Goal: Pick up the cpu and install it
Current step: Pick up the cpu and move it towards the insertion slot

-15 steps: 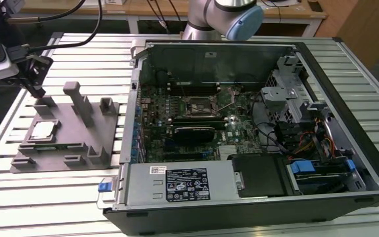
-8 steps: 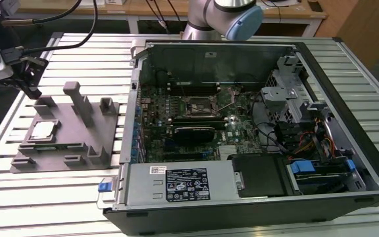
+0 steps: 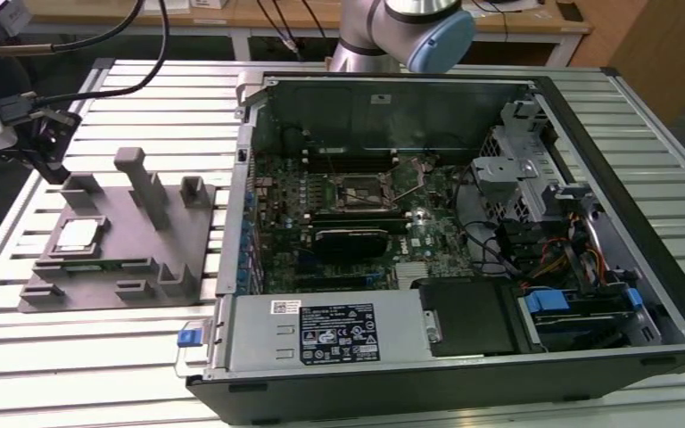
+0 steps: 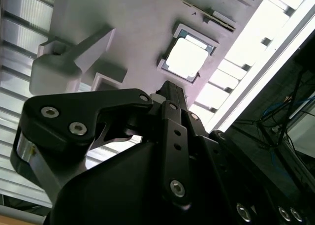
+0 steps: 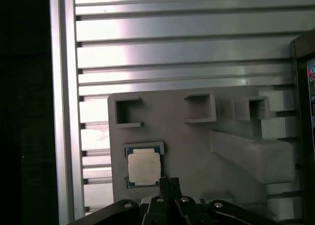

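Gripper (image 5: 169,182), jaws together and empty, hangs just beside cpu (image 5: 144,167) seated in grey fixture (image 5: 189,148); a good grasp likely needs square centring over it.

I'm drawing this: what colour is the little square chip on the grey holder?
The cpu is pale silver-grey, best seen in the first wrist view.

A ribbed aluminium table (image 3: 664,116) stands before a pale wooden bench (image 3: 93,16).
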Robot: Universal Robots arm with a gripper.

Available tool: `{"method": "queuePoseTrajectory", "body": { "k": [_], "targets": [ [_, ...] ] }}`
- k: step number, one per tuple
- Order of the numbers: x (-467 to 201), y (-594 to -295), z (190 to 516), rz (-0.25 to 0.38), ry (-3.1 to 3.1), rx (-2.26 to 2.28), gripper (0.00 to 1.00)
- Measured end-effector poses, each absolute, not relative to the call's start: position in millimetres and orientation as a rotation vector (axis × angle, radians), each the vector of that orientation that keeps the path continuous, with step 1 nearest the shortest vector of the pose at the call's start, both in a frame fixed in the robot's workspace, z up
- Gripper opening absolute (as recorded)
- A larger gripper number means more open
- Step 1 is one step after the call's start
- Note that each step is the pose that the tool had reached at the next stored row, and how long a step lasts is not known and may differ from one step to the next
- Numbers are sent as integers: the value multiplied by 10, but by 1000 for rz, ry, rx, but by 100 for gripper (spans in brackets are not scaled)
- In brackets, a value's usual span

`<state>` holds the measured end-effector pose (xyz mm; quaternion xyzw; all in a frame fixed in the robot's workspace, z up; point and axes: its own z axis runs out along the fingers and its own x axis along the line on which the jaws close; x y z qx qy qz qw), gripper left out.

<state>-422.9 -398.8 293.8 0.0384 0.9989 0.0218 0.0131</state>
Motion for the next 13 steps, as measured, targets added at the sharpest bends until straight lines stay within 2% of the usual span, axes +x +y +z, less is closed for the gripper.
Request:
{"method": "queuePoseTrajectory", "body": {
  "k": [13],
  "targets": [
    [-4296, -3988, 2729, 67, 3117, 120, 11]
  ]
}}
